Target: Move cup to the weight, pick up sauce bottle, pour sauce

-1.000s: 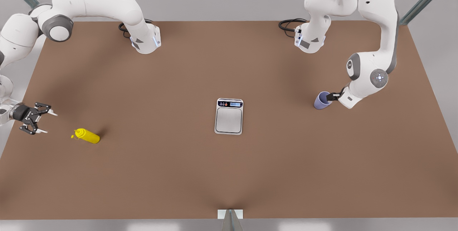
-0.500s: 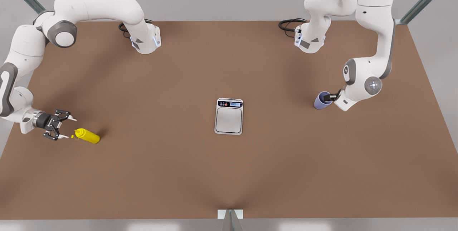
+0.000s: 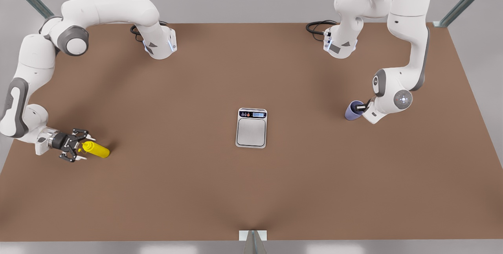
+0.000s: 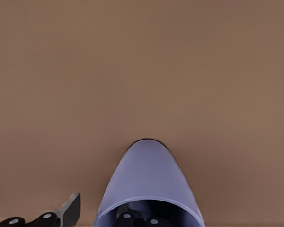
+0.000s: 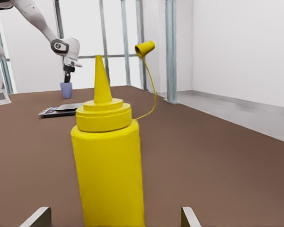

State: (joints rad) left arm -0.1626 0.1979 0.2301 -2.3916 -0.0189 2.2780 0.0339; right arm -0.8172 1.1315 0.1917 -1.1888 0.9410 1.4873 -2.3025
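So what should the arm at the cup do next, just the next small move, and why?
Probably close the left gripper on the cup's wall, then lift. One finger is inside the cup and one finger outside, apart from the wall. The cup stands far from the weight. The right gripper, open, straddles the sauce bottle.

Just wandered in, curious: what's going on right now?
Left gripper straddles the lavender-blue tumbler cup's rim. Right gripper open around the yellow squeeze sauce bottle. Silver-grey scale unobstructed.
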